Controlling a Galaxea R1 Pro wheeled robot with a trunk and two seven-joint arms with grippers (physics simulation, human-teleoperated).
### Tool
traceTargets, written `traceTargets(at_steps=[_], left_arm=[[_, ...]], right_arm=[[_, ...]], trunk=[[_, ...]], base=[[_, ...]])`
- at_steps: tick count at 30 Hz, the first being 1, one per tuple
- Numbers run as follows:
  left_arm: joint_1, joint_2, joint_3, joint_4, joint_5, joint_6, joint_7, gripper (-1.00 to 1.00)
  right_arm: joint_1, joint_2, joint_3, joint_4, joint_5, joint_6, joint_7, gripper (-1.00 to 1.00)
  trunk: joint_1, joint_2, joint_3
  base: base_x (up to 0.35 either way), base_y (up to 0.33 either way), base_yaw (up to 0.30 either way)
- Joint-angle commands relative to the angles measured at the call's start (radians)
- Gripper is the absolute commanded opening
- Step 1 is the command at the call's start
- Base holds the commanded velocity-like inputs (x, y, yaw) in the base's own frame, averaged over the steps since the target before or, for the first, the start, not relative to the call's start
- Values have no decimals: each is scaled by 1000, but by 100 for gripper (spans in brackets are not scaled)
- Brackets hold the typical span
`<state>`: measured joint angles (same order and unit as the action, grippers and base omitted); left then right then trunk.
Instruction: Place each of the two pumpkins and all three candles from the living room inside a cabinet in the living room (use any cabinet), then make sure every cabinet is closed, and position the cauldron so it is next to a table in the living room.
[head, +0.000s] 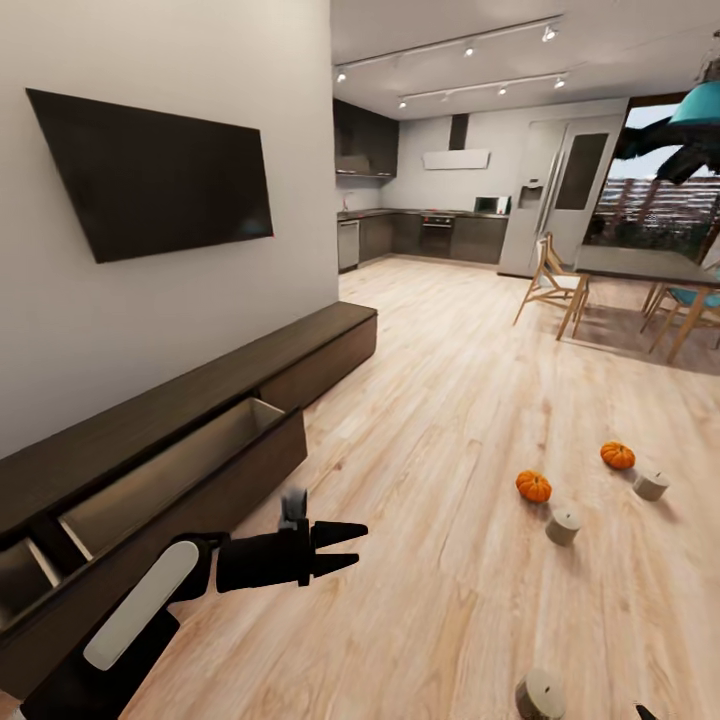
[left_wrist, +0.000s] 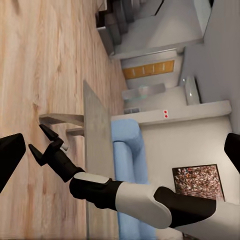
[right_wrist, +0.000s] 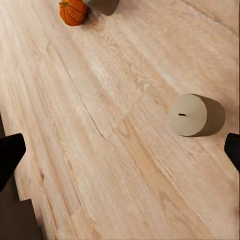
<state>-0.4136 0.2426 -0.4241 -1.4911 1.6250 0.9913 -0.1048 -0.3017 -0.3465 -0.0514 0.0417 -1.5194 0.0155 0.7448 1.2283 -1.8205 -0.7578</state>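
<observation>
Left gripper (head: 352, 546): jaws parted, empty, held above the wood floor (head: 470, 420) just in front of the cabinet (head: 200, 440).

Cabinet: long, low, dark brown, against the wall under a wall-mounted screen (head: 155, 170); one drawer (head: 170, 470) stands open showing a pale inside, a second open compartment at the near end.

Pumpkins: two on the floor, well apart from the left gripper, toward the robot's right; nearer one (head: 533, 486), farther one (head: 617, 455).

Candles: three on the floor. One (head: 563, 524) just beside the nearer pumpkin, one (head: 650, 485) near the farther pumpkin, one (head: 540, 694) close to the robot.

Right gripper (left_wrist: 42, 141): fingers spread, nothing between them, seen from the left wrist in front of the table (left_wrist: 95, 150) and a blue sofa (left_wrist: 127, 165). From the right wrist, a candle (right_wrist: 195, 115) lies on the floor ahead of its dark fingertips (right_wrist: 10, 155); a pumpkin (right_wrist: 73, 11) sits farther off.
</observation>
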Motion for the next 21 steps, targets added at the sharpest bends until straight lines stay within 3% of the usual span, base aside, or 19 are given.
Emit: traceTargets(at_steps=[1, 21], left_arm=[[-1, 1, -1, 0, -9, 0, -10, 100], [-1, 3, -1, 0, -12, 0, -7, 100]], right_arm=[[-2, 0, -5, 4, 2, -2, 7, 100], [-2, 1, -3, 4, 4, -11, 7, 100]], trunk=[[0, 0, -1], [0, 0, -1]], base=[[0, 0, -275], [18, 0, -269]])
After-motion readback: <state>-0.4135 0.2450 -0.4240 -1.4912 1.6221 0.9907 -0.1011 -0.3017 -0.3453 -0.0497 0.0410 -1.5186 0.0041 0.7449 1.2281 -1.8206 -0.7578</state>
